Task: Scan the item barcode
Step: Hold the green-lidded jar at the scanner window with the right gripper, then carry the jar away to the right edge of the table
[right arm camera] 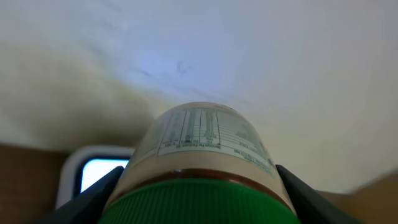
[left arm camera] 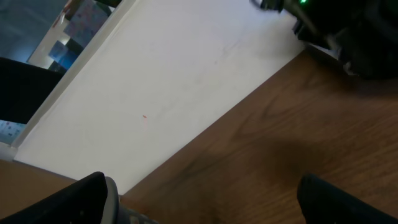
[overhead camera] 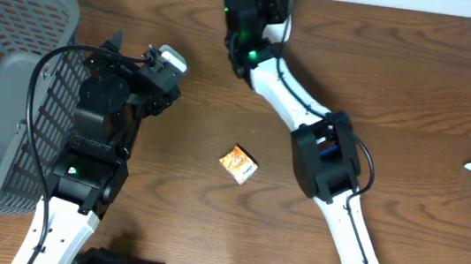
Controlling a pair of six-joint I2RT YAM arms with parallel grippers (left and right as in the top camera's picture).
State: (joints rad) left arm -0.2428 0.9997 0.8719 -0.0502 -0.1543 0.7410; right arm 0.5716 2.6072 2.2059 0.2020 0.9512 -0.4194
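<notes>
My right gripper (right arm camera: pixel 199 190) clamps a cylindrical jar (right arm camera: pixel 202 140), green plastic lid (right arm camera: pixel 199 208) toward me, base pointing away, printed paper label up, just beside a white-framed glowing screen (right arm camera: pixel 96 174). My left gripper (left arm camera: pixel 205 208) gapes wide, empty.

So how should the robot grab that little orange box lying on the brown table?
Probably straight down from above, pinching the small orange box across two opposite flat sides. It lies flat and turned diagonally on the brown wooden table, so the grip should turn to match.
</notes>
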